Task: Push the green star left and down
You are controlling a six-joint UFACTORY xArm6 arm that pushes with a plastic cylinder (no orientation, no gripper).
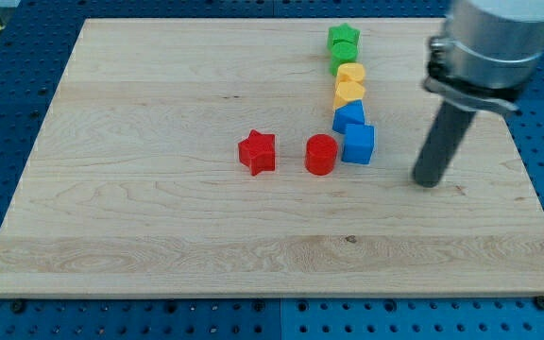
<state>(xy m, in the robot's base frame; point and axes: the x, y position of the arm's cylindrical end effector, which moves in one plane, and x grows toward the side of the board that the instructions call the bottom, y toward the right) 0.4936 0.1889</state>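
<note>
The green star (344, 37) sits near the view's top, right of centre, on the wooden board (159, 217). It heads a column of blocks. Directly below it lies a second green block (342, 59), touching it. My tip (427, 180) is at the end of the dark rod at the view's right. It stands well below and to the right of the green star and touches no block.
Below the green blocks come two yellow blocks (350, 73) (349, 92), then a blue block (348, 116) and a blue cube (358, 144). A red cylinder (320, 154) and a red star (257, 152) lie left of the cube.
</note>
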